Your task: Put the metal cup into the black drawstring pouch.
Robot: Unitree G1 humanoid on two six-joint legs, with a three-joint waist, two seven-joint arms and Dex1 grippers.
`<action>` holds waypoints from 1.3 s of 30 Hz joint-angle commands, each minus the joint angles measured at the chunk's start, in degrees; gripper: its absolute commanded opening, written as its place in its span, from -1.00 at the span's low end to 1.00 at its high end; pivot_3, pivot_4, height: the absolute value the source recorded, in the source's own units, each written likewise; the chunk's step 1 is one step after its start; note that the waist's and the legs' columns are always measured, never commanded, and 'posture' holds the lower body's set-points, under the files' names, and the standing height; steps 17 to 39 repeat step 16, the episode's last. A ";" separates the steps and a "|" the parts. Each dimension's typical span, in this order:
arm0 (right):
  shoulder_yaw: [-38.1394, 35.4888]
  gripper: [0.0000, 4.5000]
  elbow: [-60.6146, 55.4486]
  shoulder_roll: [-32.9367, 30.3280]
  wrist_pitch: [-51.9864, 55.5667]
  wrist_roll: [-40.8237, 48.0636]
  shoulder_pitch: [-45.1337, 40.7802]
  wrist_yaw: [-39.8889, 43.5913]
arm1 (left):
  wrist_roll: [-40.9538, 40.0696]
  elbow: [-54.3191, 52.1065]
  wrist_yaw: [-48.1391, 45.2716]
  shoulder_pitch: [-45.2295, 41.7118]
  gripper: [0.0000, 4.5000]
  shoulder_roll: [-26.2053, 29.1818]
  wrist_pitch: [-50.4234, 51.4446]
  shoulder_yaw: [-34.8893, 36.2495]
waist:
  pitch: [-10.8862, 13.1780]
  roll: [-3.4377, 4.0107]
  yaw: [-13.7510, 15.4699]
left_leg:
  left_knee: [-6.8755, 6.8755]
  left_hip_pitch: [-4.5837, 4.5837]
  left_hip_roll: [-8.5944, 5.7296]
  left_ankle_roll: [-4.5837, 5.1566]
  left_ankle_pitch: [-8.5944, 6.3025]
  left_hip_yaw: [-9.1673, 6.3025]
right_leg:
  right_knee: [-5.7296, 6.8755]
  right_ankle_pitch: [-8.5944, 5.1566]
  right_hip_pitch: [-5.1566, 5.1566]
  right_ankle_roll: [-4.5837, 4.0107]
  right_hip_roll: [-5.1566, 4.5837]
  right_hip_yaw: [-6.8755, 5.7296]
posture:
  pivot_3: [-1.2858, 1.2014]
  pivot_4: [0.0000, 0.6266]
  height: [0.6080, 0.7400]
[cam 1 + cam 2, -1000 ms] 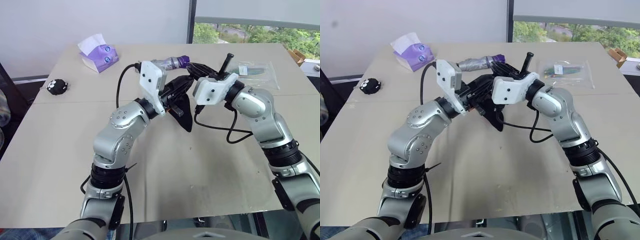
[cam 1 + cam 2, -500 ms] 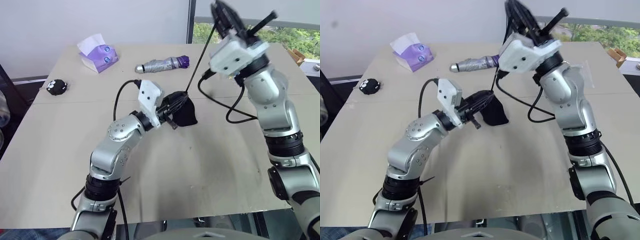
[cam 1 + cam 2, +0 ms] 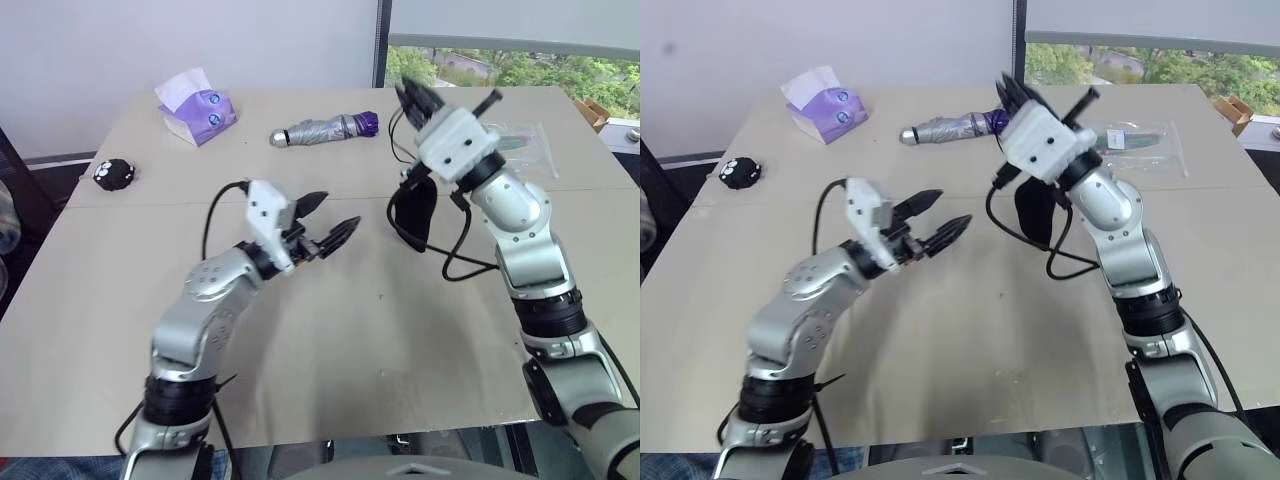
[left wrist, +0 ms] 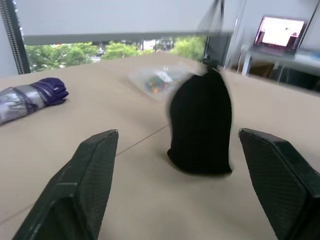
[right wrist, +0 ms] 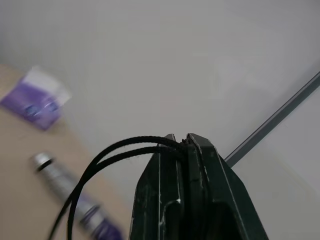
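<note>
Right gripper (image 5: pixel 182 142) clamped on the cord (image 5: pixel 107 157) of the hanging black pouch (image 3: pixel 415 215); left gripper (image 3: pixel 330 215) spread apart, empty.

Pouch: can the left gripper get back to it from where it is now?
Probably yes. The left gripper is open and aimed at the pouch, which hangs by its cord from the shut right gripper, with only bare table between them.
</note>
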 commanded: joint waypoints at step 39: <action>-22.34 -0.19 7.32 -18.30 3.20 33.02 38.12 37.29 | 15.04 2.67 -3.98 25.30 0.71 6.31 -15.95 -1.13 | -0.03 0.14 1.49 | 0.01 0.15 -0.02 0.17 -0.09 0.12 | -0.15 -0.13 0.08 -0.28 -0.13 -0.01 | 0.03 -0.52 1.00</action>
